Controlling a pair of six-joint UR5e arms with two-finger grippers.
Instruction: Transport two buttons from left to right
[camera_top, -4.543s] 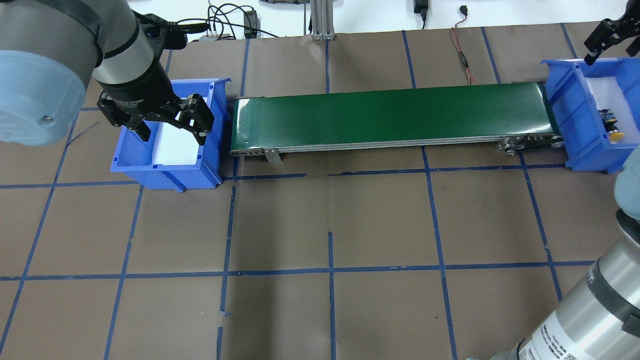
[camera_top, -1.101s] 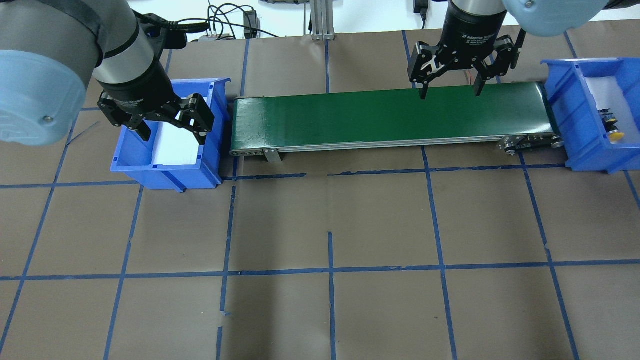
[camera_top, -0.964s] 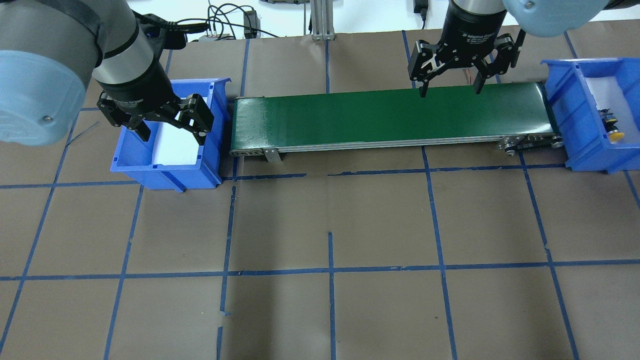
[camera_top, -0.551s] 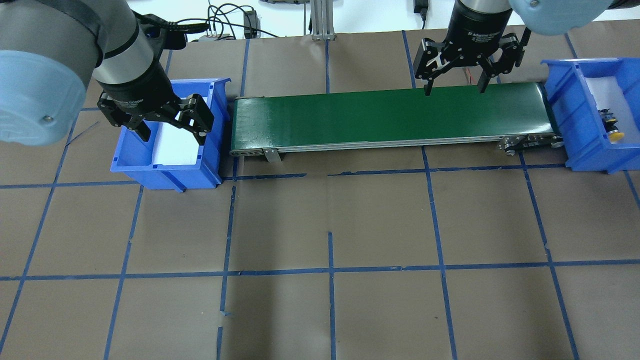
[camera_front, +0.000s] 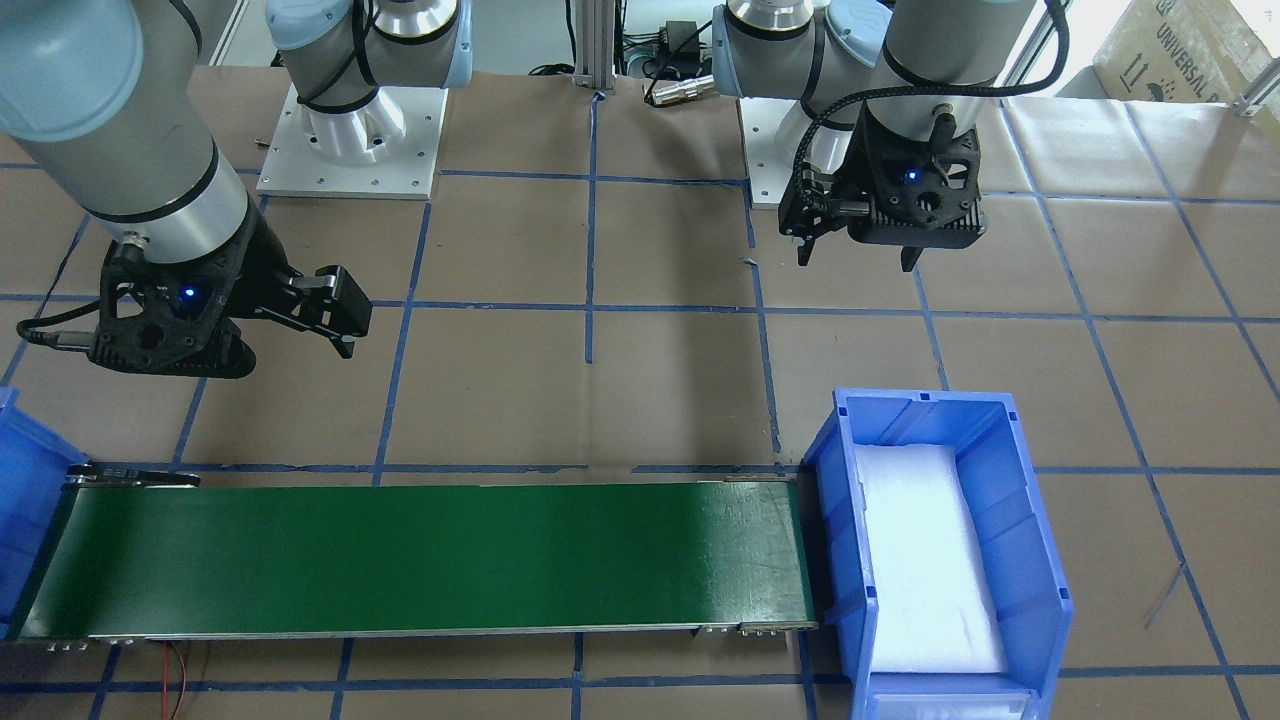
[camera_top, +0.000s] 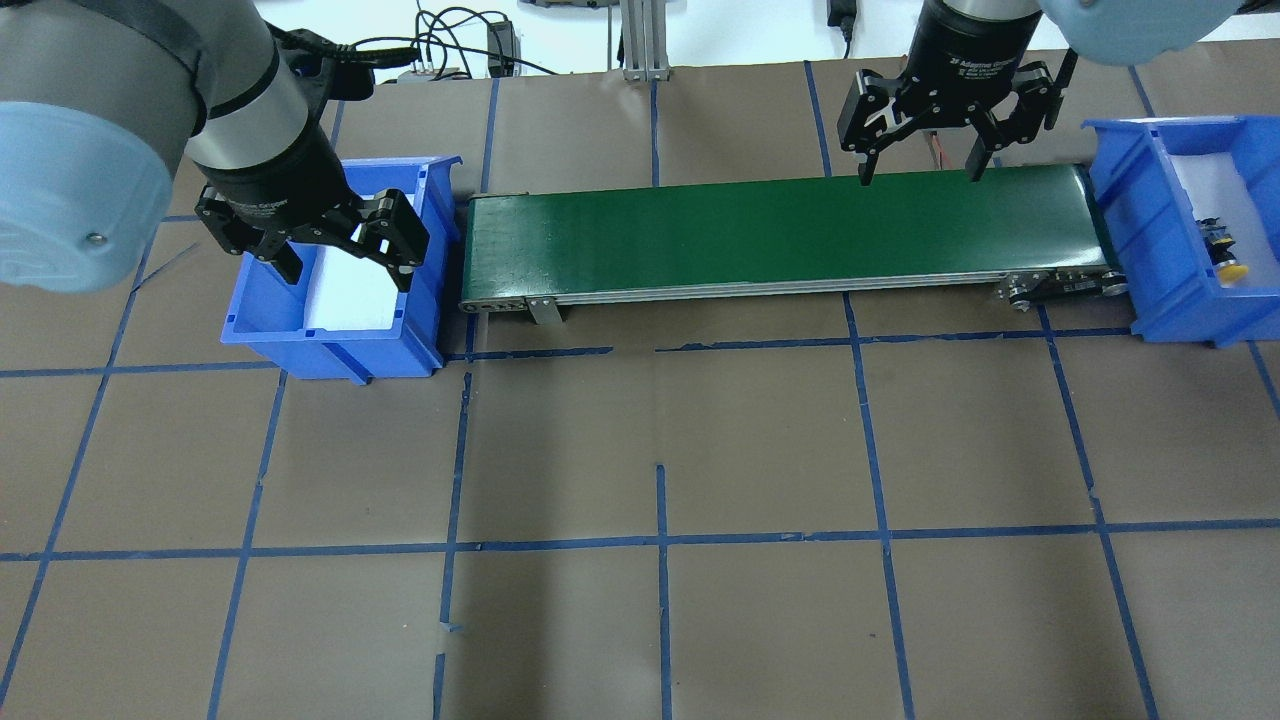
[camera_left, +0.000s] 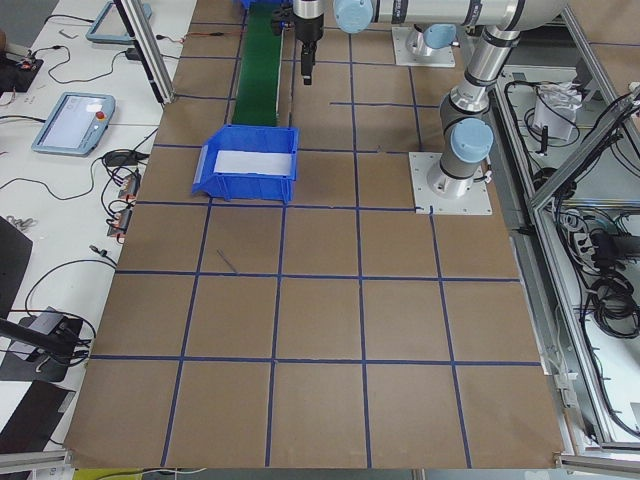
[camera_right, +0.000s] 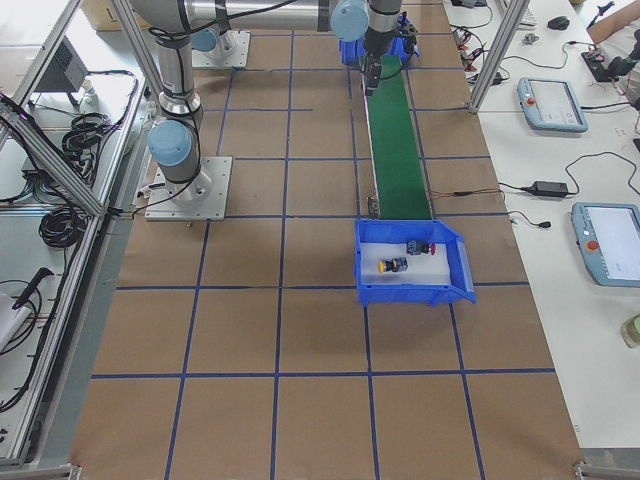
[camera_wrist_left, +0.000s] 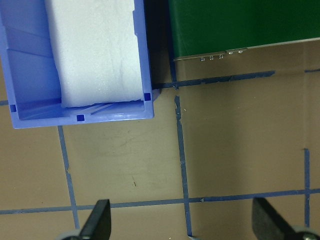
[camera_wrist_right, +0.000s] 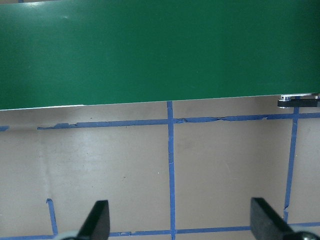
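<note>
Both buttons are lying in the right bin (camera_right: 415, 295) at the conveyor belt's (camera_top: 780, 230) end, the yellow button (camera_right: 392, 265) and the red button (camera_right: 420, 247) near each other on white foam; the left bin (camera_top: 335, 345) is showing only its foam liner, so the transport is looking finished. The left gripper (camera_top: 345, 272) is hovering above the bare table beside the left bin with its jaws spread wide and nothing between them; the right gripper (camera_top: 920, 178) is hanging by the belt's far edge, jaws likewise wide apart and empty. Little is looking likely to go wrong, as the right gripper's fingertips are sitting well above belt height; only a careless descent toward the right bin might be catching the belt's edge or knocking the bin's wall and jolting the buttons. The exterior right view is showing both buttons plainly, while the overhead view is giving only a yellow cap and a dark bit at the frame's edge; the front-facing view is cutting off that bin's inside altogether; each wrist view is confirming the gap between its fingers (camera_wrist_right: 97, 220) is bare.
</note>
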